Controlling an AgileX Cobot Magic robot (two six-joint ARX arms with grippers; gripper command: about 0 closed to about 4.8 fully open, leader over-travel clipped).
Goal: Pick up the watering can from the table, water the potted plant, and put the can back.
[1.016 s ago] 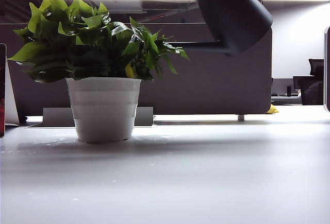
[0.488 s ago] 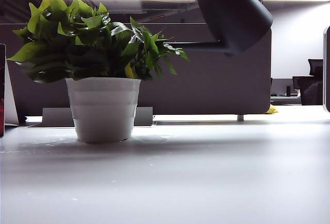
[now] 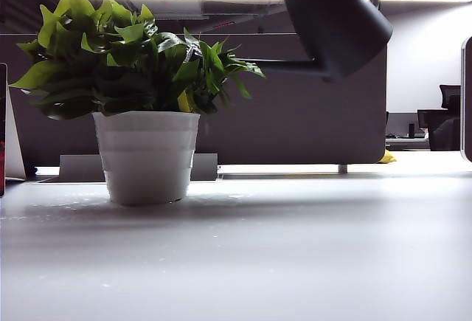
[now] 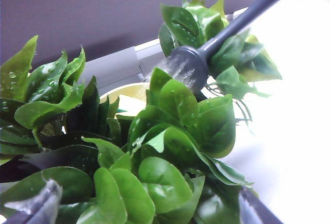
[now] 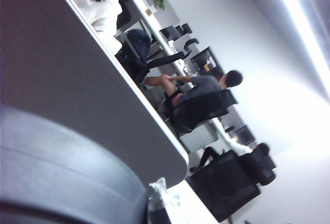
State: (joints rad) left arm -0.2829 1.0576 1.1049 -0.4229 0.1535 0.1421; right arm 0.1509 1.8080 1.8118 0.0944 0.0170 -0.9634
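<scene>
Matte dark grey plastic watering can (image 3: 338, 20), tapered conical body: held aloft, tilted, long thin spout level, flared tip (image 4: 186, 68) touching the foliage. Bushy green leafy potted plant (image 3: 140, 99) in white ribbed tapered pot: upright, droplets on leaves, near the left far edge of smooth white-grey tabletop (image 3: 280, 254).

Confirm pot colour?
White, ribbed pot; clearest in the exterior view.

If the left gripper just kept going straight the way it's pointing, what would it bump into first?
Most likely the leaves of the potted plant. The open left gripper points into the foliage, which fills the view between its fingertips. The watering can spout lies beyond; exact depth is unclear.
</scene>
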